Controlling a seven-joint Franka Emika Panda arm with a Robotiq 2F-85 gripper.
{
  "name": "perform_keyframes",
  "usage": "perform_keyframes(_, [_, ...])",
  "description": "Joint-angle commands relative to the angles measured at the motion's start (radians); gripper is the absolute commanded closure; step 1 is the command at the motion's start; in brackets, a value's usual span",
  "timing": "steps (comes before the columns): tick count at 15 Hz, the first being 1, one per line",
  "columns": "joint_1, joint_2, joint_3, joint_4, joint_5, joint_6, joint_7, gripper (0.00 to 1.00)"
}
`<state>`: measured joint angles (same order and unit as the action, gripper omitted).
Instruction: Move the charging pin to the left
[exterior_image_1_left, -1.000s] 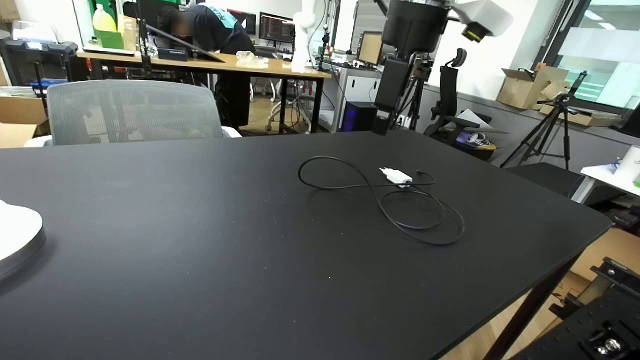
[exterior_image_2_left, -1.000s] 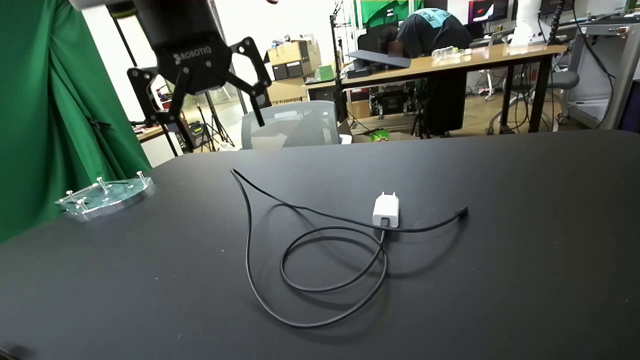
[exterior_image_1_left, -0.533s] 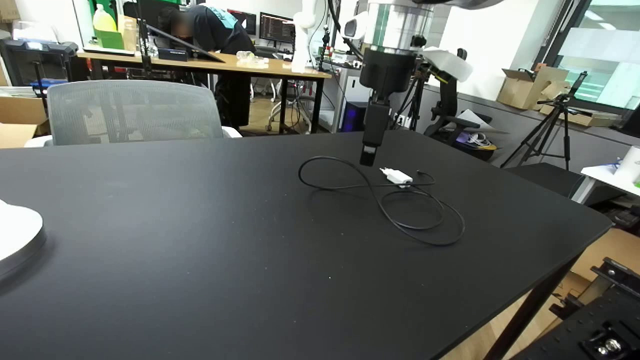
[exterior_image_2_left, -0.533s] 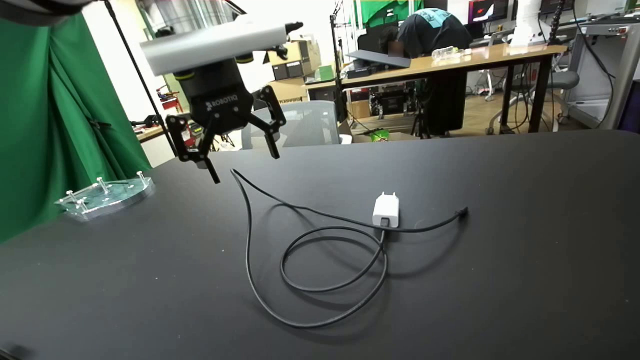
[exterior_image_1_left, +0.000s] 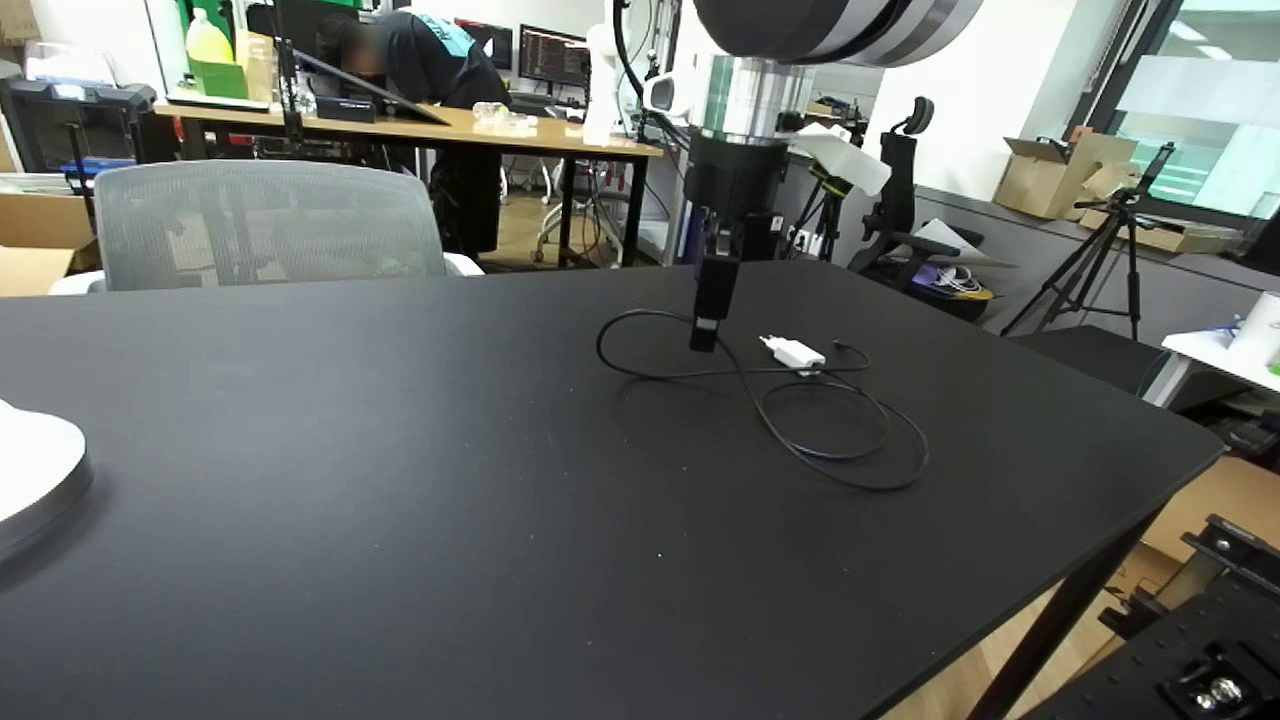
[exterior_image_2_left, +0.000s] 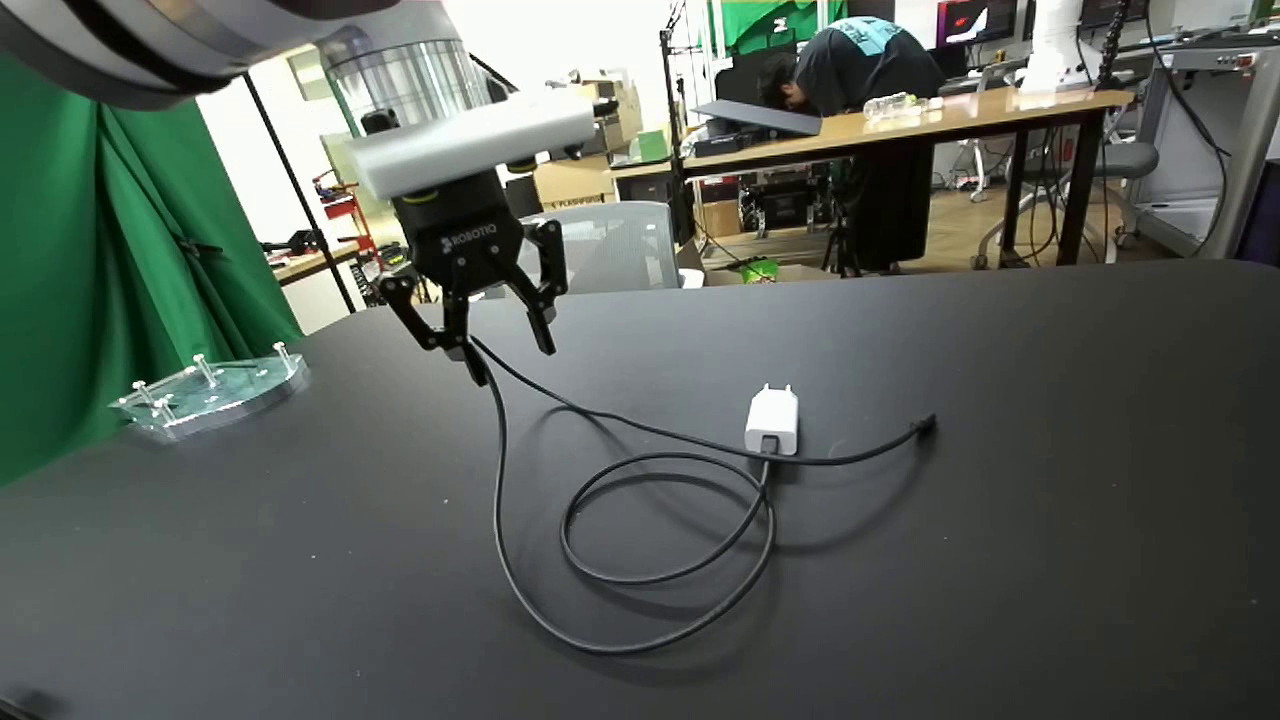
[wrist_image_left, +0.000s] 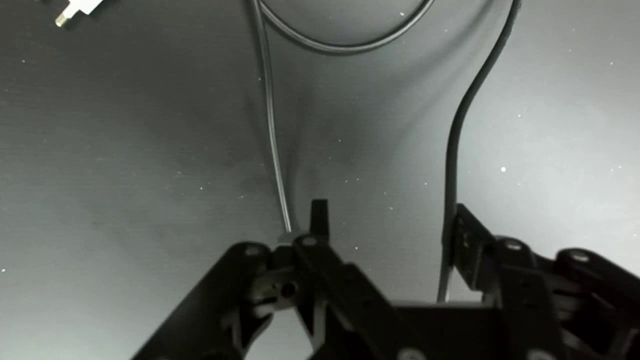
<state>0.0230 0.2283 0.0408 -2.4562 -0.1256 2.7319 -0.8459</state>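
I hold my claw (exterior_image_2_left: 513, 362) well parted, empty, at the left bend of the cable (wrist_image_left: 451, 165) (presumably to pinch it there).

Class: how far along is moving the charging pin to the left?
Done: the approach, apparently; the gripper is low at a bend in the cable. In hand: lining up, I think; the jaws stand open, with cable alongside one in the wrist view, nothing clamped. Left, probably: gripping, then shifting the charging pin, lying away from the gripper, past the white connector block.
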Motion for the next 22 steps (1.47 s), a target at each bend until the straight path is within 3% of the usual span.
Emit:
perform_keyframes(1, [-0.035,0.015,0.046,0.025,0.011,-0.004,-0.036,0.69])
perform_keyframes(6, [-0.046,-0.007,0.085,0.019,0.040,-0.020,-0.071,0.99])
perform_keyframes(14, [0.012,-0.196,0.078,-0.005,-0.039,-0.108,-0.011,0.98])
perform_keyframes(18, [0.045,-0.289,0.075,-0.011,-0.214,-0.132,-0.005,0.98])
perform_keyframes(22, [0.058,-0.289,0.073,-0.013,-0.370,-0.101,-0.107,0.98])
